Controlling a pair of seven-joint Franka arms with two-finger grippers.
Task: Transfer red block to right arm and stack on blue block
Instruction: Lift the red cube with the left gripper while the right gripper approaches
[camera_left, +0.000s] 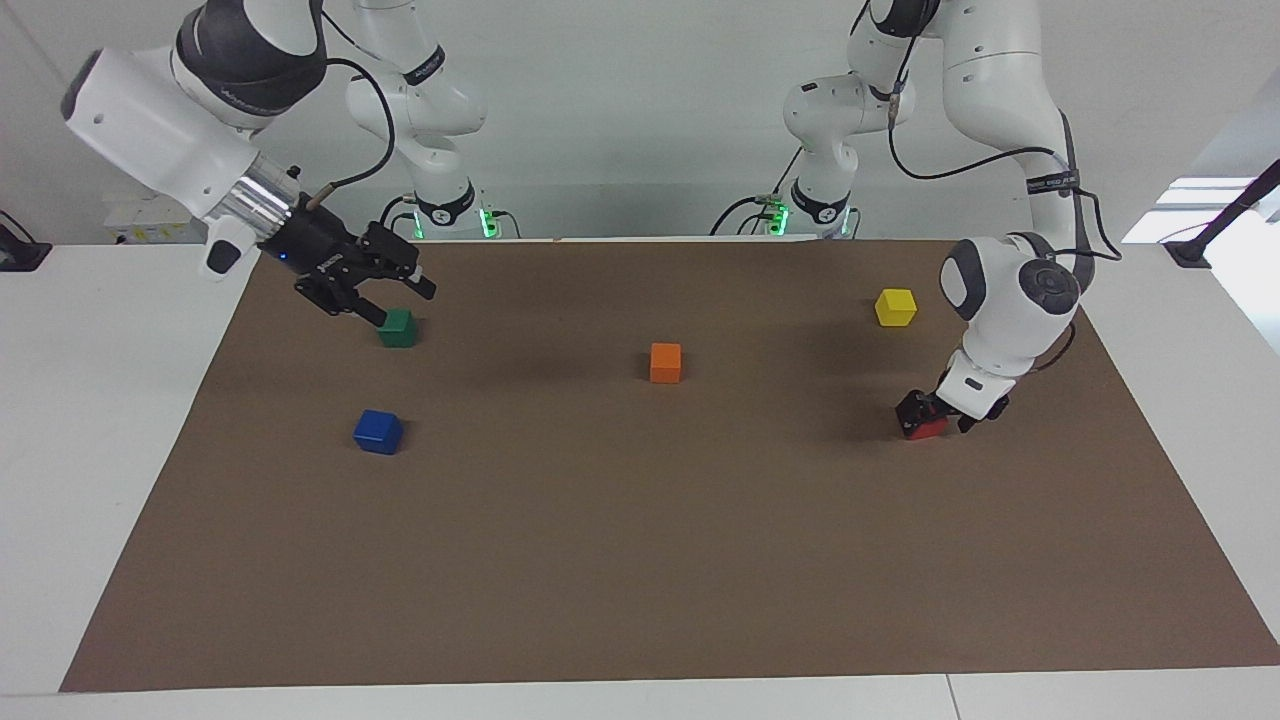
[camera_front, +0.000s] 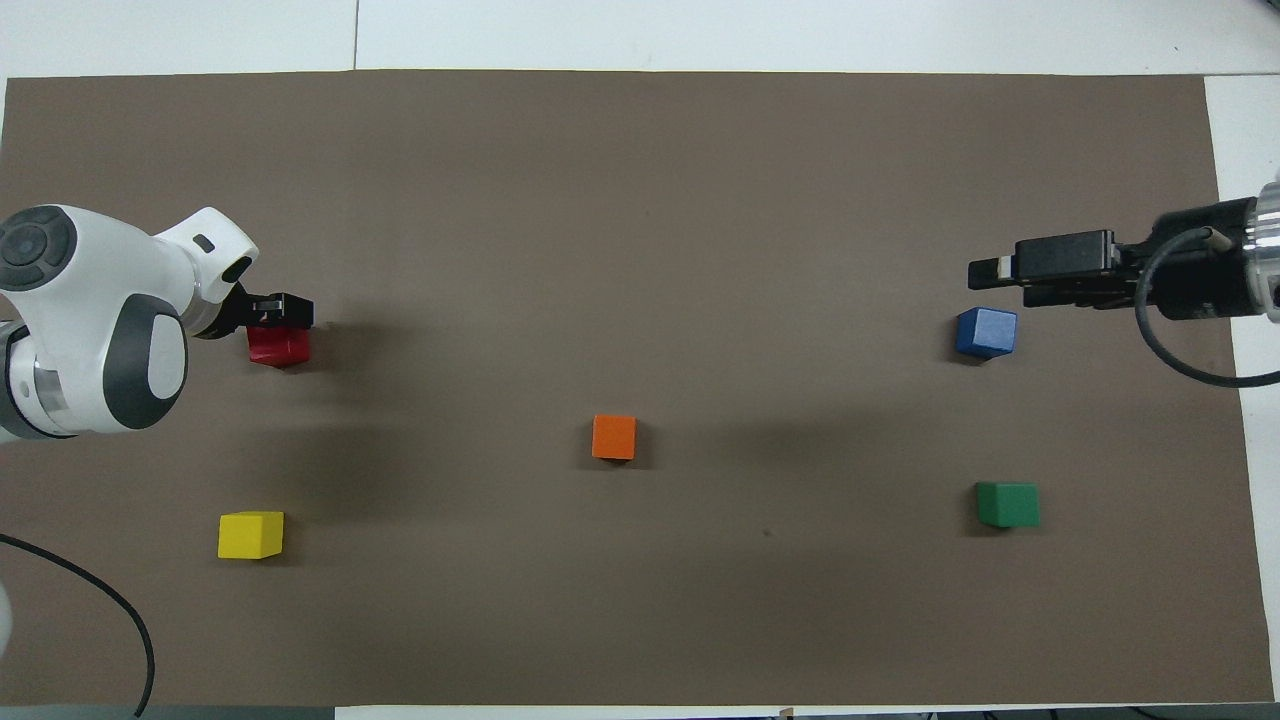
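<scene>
Red block (camera_left: 925, 427) sits on the brown mat (camera_left: 640, 560) at the left arm's end of the table, down between the spread fingers of the left gripper (camera_left: 937, 412), which has not clenched on it. The step in hand looks like the first pick; next the fingers must close squarely on opposite faces, then lift. The right gripper (camera_left: 385, 297) hangs released in the air near the blue block, with the green block farther off. Being a cube, the red block has no long axis; it rests flat, slightly turned.

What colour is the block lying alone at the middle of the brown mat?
Orange block; clearest in the overhead view.
</scene>
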